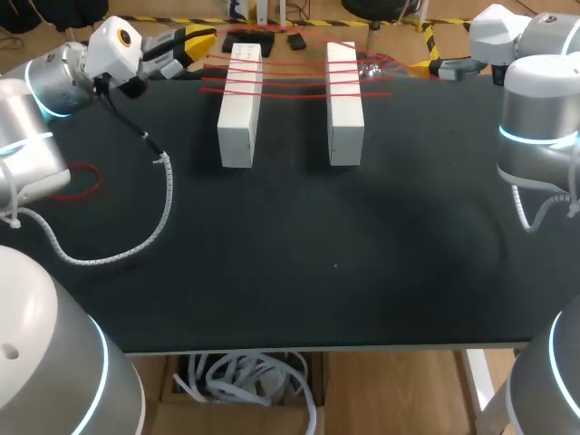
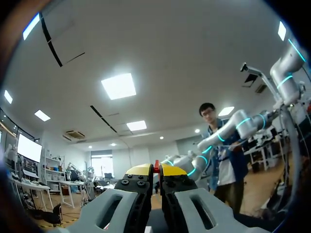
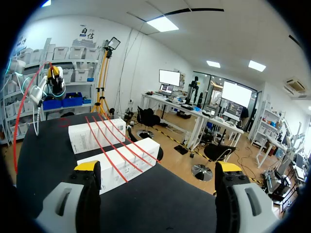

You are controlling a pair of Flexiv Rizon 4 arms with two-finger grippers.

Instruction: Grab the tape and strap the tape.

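left gripper (image 1: 195,41) pinched shut on the red tape (image 1: 299,74), right gripper (image 3: 158,169) wide open, empty
tape strands crossed two white blocks (image 1: 241,109) at the far side; best kept taut and level on the next pass.

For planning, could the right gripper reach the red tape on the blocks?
Probably yes: the right gripper is open, and only bare table lies between it and the red tape across the white blocks.
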